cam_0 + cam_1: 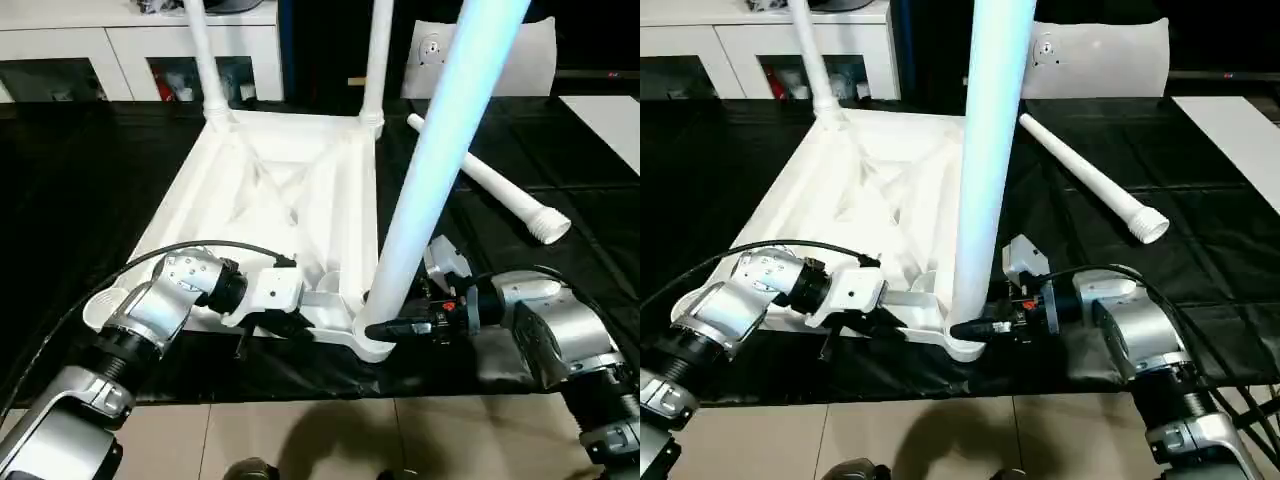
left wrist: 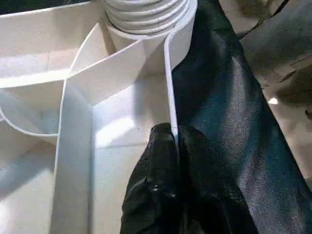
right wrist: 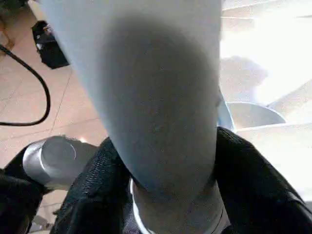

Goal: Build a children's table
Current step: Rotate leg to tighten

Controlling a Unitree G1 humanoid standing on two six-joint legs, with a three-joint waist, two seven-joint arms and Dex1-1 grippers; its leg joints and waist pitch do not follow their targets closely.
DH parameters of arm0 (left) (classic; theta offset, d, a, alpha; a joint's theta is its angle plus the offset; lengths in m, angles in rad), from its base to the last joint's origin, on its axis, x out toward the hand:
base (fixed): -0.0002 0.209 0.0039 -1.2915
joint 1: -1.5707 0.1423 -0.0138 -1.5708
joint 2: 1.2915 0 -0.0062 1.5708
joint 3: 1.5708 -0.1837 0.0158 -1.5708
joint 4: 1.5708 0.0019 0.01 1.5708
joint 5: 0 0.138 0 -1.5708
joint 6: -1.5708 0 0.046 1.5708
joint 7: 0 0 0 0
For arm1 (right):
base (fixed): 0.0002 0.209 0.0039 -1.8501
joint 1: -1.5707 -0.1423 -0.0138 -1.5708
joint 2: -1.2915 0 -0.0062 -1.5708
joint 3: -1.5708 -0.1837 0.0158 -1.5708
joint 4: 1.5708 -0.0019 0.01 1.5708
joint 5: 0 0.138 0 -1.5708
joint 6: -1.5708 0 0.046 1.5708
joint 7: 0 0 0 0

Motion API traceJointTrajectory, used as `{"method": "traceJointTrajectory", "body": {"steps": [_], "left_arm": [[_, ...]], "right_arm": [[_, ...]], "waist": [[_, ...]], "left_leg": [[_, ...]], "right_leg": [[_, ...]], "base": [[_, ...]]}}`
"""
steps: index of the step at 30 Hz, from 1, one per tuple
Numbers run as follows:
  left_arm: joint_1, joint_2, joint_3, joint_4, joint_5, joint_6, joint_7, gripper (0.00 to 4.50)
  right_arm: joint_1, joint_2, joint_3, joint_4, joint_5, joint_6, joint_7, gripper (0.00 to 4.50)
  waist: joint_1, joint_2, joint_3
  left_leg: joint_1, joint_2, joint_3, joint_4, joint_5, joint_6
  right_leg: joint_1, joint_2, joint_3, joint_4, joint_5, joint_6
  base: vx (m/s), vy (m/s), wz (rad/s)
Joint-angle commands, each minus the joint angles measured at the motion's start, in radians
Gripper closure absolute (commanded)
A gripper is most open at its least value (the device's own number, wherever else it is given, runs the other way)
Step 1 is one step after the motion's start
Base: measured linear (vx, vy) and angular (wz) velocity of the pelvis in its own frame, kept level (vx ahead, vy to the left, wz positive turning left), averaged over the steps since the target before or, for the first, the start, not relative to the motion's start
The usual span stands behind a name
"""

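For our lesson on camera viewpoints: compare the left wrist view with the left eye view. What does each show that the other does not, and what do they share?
Left wrist view alone: the left gripper close up, its black fingers pinched shut on the thin rim wall of the tabletop.

Left eye view alone: two upright legs at the far corners, a loose leg lying on the black sheet, and the right gripper at the base of the near leg.

Both: the ribbed white underside, the black sheet, and the near leg's threaded base in its corner socket.
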Motion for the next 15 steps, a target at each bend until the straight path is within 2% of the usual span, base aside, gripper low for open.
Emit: {"method": "traceJointTrajectory", "body": {"steps": [1, 6, 10, 11, 12, 14, 15], "left_arm": [[0.001, -0.006, -0.071, 0.015, 0.053, -0.026, -0.041, 4.50], [-0.001, -0.006, -0.069, 0.026, 0.056, -0.022, -0.026, 4.50], [0.006, -0.008, -0.058, 0.034, 0.063, -0.002, 0.005, 4.50], [0.011, -0.016, -0.047, 0.032, 0.060, 0.022, 0.031, 4.50], [0.013, -0.023, -0.037, 0.031, 0.056, 0.042, 0.048, 4.50], [0.023, -0.050, -0.008, 0.015, 0.035, 0.109, 0.097, 4.50], [0.029, -0.067, 0.009, -0.001, 0.021, 0.153, 0.126, 4.50]], "right_arm": [[-0.005, -0.007, 0.025, 0.000, 0.007, 0.018, 0.036, 2.36], [0.009, -0.009, 0.037, -0.015, 0.011, 0.023, 0.047, 2.43], [0.034, 0.005, 0.028, -0.043, 0.025, 0.036, 0.028, 2.44], [0.051, 0.017, 0.021, -0.061, 0.033, 0.045, 0.002, 2.44], [0.062, 0.025, 0.016, -0.074, 0.038, 0.050, -0.015, 2.44], [0.094, 0.065, -0.005, -0.103, 0.045, 0.081, -0.105, 2.44], [0.114, 0.093, -0.016, -0.122, 0.050, 0.089, -0.158, 2.44]], "waist": [[-0.005, -0.012, -0.066], [-0.004, -0.007, -0.067], [-0.002, -0.008, -0.068], [-0.002, -0.009, -0.067], [0.000, 0.003, -0.066], [0.002, 0.000, -0.063], [0.003, 0.005, -0.057]], "left_leg": [[0.006, 0.054, -0.007, -0.072, -0.177, 0.066], [0.007, 0.055, -0.008, -0.073, -0.184, 0.061], [0.007, 0.055, -0.008, -0.072, -0.176, 0.063], [0.007, 0.055, -0.007, -0.073, -0.184, 0.063], [0.008, 0.056, -0.007, -0.075, -0.199, 0.056], [0.010, 0.056, -0.008, -0.079, -0.221, 0.044], [0.009, 0.053, -0.011, -0.083, -0.266, 0.033]], "right_leg": [[0.053, -0.048, 0.051, -0.062, -0.232, -0.221], [0.053, -0.048, 0.052, -0.061, -0.231, -0.223], [0.053, -0.048, 0.052, -0.059, -0.210, -0.229], [0.053, -0.048, 0.052, -0.061, -0.219, -0.227], [0.052, -0.048, 0.052, -0.066, -0.230, -0.223], [0.053, -0.048, 0.053, -0.068, -0.260, -0.216], [0.052, -0.050, 0.050, -0.077, -0.350, -0.192]], "base": [[0.000, 0.000, 0.00], [0.000, 0.000, 0.00], [0.000, 0.000, 0.00], [0.000, 0.000, 0.00], [0.000, 0.000, 0.00], [0.000, 0.000, 0.00], [0.000, 0.000, 0.00]]}}
